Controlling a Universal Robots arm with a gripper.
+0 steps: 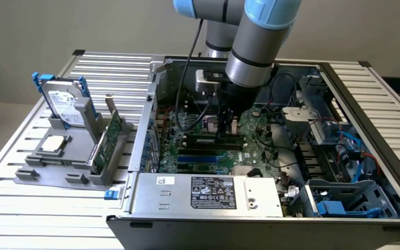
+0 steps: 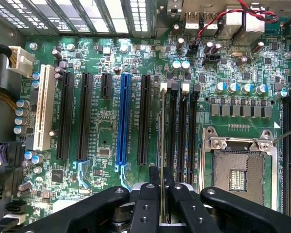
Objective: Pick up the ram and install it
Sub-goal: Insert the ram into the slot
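Holder (image 1: 47,174): at the exterior view's left, carries the hard drive (image 1: 64,104) and the expansion card (image 1: 111,138).
Gripper (image 2: 162,187): closed on the ram (image 2: 163,136), held on edge.
Ram: over the memory slots (image 2: 182,131), along them; contact unclear.
Advice: I would keep it parallel to the slot and press straight, evenly.
CPU socket (image 2: 237,170): beside the slots, better avoided.

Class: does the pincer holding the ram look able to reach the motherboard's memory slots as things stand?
Probably yes. The pincer grips the ram edge-on just over the memory slots, and no cable or card seems to lie between them.
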